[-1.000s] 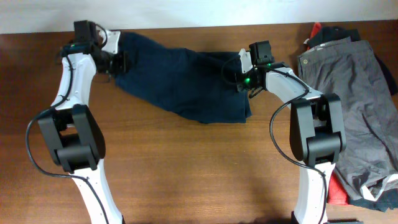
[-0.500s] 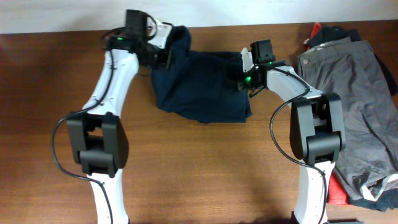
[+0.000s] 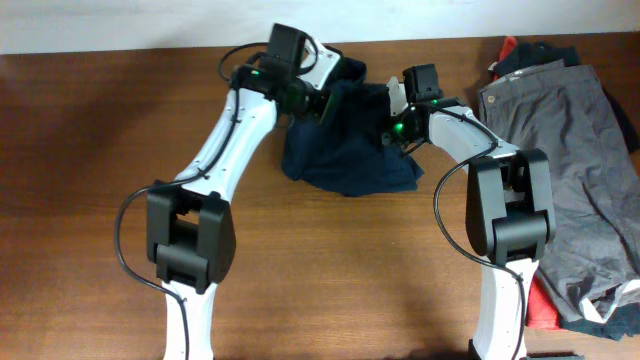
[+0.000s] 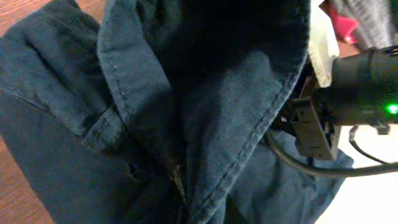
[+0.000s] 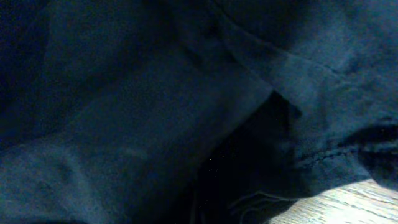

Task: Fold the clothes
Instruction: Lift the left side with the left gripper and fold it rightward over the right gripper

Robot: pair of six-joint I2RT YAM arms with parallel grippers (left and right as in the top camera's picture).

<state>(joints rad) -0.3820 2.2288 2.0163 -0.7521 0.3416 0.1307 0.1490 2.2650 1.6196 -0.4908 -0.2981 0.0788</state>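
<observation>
The left arm's fingers (image 3: 318, 104) are clamped on a gathered edge of the shorts (image 3: 345, 150), just above the middle of the overhead frame. The cloth rises from the bench (image 3: 330, 270) to that grip. In the left wrist view the fingers themselves are hidden. Dark navy folds and a stitched hem of the shorts (image 4: 155, 124) fill nearly the whole frame, hanging close to the lens.

The right arm's fingers (image 3: 388, 122) are together at the upper right edge of the same garment, sunk into the cloth and apparently pinching it. The right wrist view shows only dim blue fabric (image 5: 155, 124) pressed near the camera. A sliver of wooden bench (image 5: 348, 199) shows at the lower right corner.

The two sets of fingers sit near each other, with a raised ridge of fabric between them. At the right of the left wrist view the right arm (image 4: 360, 87) appears, black, with a green light and a looped cable. It lies right against the shorts.

The shorts form a bunched, uneven heap in the upper middle of the overhead frame, between the two arms. The lower part lies flat on the bench.

Well apart, at the right edge of the frame, grey trousers (image 3: 570, 150) lie spread over a pile. A black garment (image 3: 540, 50) shows at the top of the pile and a red garment (image 3: 540, 305) at the bottom.
</observation>
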